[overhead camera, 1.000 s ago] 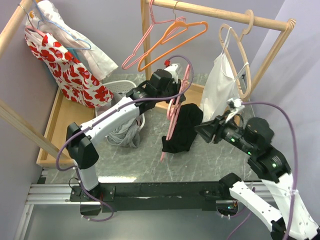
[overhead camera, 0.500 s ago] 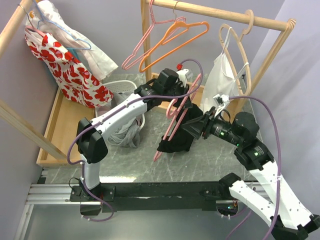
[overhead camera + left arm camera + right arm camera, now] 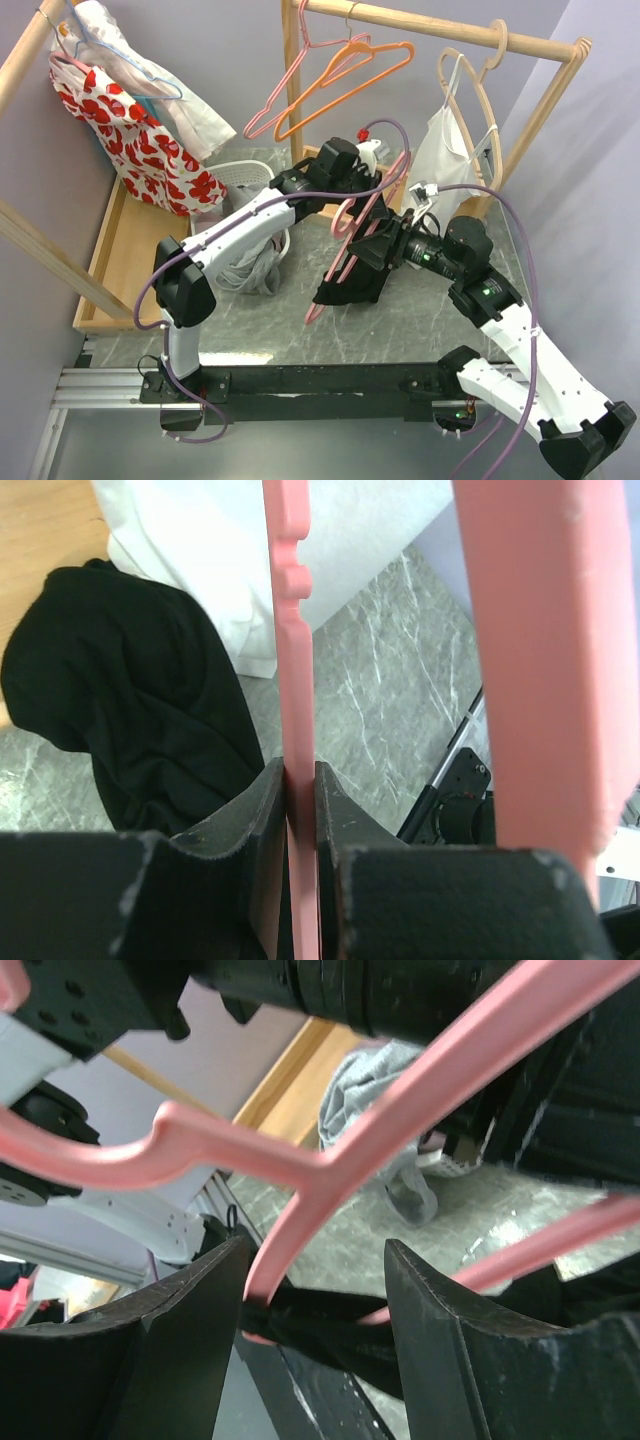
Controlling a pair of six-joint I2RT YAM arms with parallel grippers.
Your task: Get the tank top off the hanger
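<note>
Left tool (image 3: 300,790): clenched on the pink hanger (image 3: 293,660), with pads pressed to both sides of a thin notched bar. Only the left wrist view shows this pinch; from above the wrist body hides it.

Right tool (image 3: 315,1295): released, fingers (image 3: 190,1340) well apart. The right wrist view shows a hanger arm crossing the gap between them and dark cloth low in the gap. Cannot tell whether either finger touches cloth or hanger. From above the tool nose sits against the garment, and its jaws are lost in black on black.

Tank top (image 3: 352,280): black, bunched on the lower part of the tilted hanger, hanging between the two arms over the marble bench (image 3: 430,320). Cannot tell whether its hem touches the bench. The left wrist view shows it as a crumpled lump, left of the bar.

Top view:
- wooden rack (image 3: 430,22)
- orange hanger (image 3: 350,75) on the rack
- white garment (image 3: 440,170) hanging at the right
- red-flowered dress (image 3: 140,140) at the left
- basket (image 3: 240,175) with grey laundry behind the left arm

The hanger's hook is easy to separate from the purple cable (image 3: 390,130).
</note>
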